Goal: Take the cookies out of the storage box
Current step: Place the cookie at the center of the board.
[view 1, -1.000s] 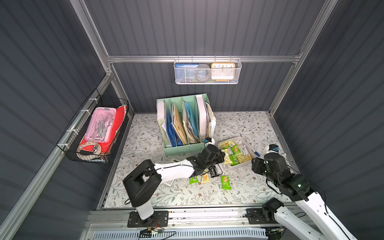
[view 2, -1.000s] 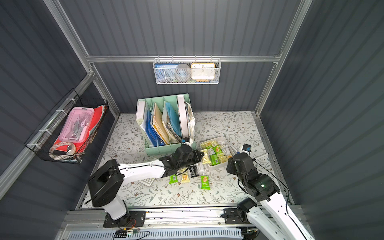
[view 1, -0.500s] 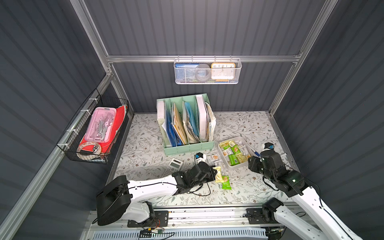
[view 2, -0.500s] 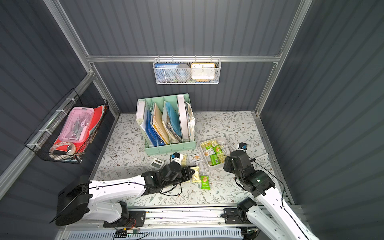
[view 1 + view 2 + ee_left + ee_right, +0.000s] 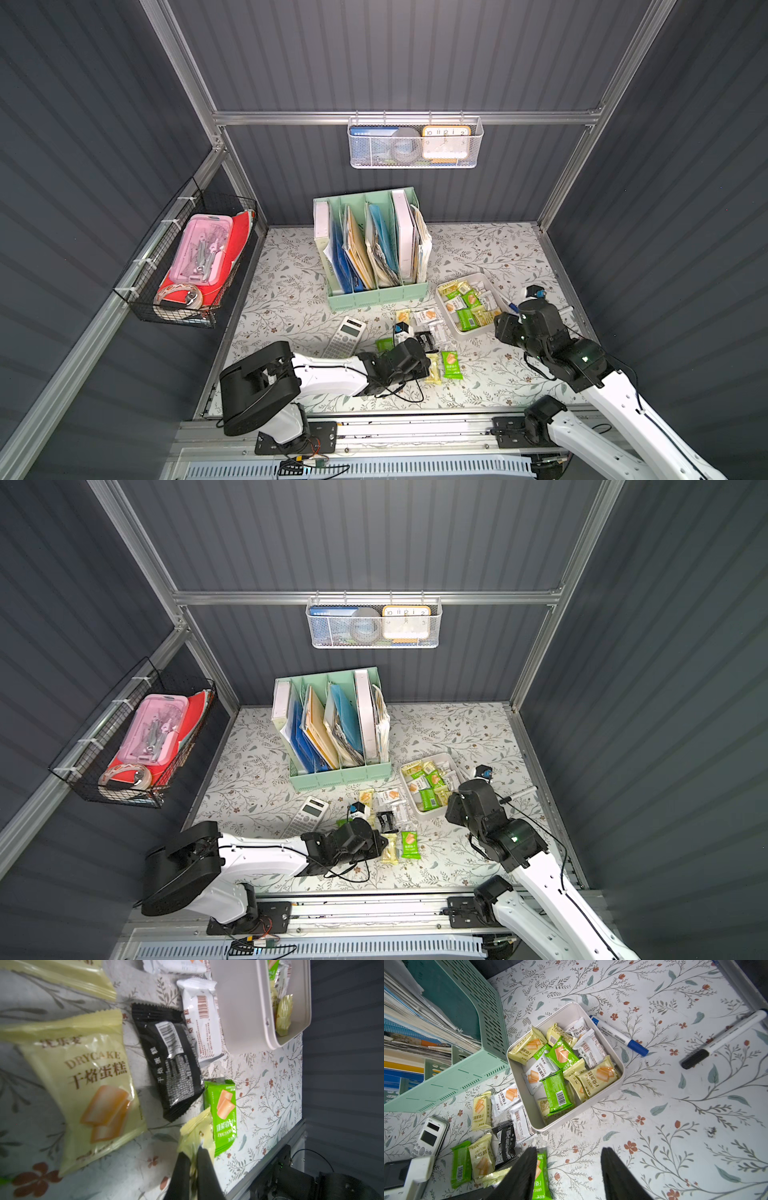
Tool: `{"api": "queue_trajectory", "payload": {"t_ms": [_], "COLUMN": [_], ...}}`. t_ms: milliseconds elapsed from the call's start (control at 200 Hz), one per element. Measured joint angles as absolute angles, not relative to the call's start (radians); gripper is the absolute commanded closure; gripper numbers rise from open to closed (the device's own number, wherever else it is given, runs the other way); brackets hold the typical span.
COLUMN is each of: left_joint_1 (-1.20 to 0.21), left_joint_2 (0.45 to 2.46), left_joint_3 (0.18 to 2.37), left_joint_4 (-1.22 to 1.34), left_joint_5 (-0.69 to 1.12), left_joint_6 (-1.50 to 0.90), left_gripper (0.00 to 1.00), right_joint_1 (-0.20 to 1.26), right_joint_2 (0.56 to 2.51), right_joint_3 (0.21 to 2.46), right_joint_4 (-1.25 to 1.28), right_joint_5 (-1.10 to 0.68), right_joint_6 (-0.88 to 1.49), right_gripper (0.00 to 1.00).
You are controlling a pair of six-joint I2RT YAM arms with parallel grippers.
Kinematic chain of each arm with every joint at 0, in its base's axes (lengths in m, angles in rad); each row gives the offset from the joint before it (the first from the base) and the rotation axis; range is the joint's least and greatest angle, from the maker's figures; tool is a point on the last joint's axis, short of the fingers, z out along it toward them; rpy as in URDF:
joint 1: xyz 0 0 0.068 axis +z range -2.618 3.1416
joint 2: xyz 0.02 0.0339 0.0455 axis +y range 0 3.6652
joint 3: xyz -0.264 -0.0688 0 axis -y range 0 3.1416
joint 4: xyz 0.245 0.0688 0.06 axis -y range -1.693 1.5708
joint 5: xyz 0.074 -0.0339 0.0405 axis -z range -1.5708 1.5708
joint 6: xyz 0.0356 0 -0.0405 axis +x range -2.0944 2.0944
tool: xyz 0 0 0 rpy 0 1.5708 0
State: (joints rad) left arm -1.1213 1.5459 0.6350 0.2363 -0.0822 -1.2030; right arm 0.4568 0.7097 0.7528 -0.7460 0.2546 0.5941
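Note:
The storage box (image 5: 623, 1076) is a low white tray that holds several yellow, green and white cookies (image 5: 560, 1057). It shows in both top views (image 5: 441, 305) (image 5: 409, 808). More cookies lie on the floral table in front of it, among them a black packet (image 5: 172, 1064) and a green packet (image 5: 451, 365). My left gripper (image 5: 192, 1151) is shut on the edge of a pale yellow packet (image 5: 195, 1132), low beside the green packet (image 5: 223, 1113). My right gripper (image 5: 569, 1150) hangs open above bare table, just in front of the box, with nothing between its fingers.
A mint green file organiser (image 5: 374, 286) stands behind the loose packets, and a white calculator (image 5: 345, 336) lies to their left. Two markers (image 5: 618, 1034) (image 5: 722, 1039) lie to the right of the box. Wire baskets hang on the back wall (image 5: 415, 145) and the left wall (image 5: 191, 266).
My left arm has drawn back from the box toward the table's front edge with the yellow packet in its grip. My right gripper has edged slightly toward the box and stays open.

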Motion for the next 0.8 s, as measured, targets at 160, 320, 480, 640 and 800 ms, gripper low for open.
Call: {"api": "queue_trajectory", "payload": {"t_ms": [160,320,480,640,800], "left_joint_1": [-1.121,-1.121,-1.121,-1.121,-1.121], "left_joint_2": [1.56,1.52,1.399,1.302,1.274], "left_joint_3": [0.628,0.628,0.638,0.677,0.714], "left_joint_4": [0.242,0.186,0.116,0.09,0.086], "left_joint_5": [-0.086,-0.113,-0.156,-0.268,-0.434], "left_joint_6": [-1.216,-1.208,-1.191,-1.169,-1.174], "left_gripper": [0.62,0.45,0.36,0.35,0.36], "right_joint_1": [0.457,0.457,0.457,0.457,0.457], "right_joint_2": [0.71,0.714,0.76,0.884,1.057], "right_joint_3": [0.753,0.753,0.753,0.754,0.804], "right_joint_4": [-0.746,-0.741,-0.717,-0.685,-0.653], "right_joint_5": [0.254,0.254,0.245,0.227,0.218], "right_joint_6": [0.595,0.595,0.586,0.545,0.471], "right_gripper": [0.44,0.44,0.45,0.44,0.43]}}
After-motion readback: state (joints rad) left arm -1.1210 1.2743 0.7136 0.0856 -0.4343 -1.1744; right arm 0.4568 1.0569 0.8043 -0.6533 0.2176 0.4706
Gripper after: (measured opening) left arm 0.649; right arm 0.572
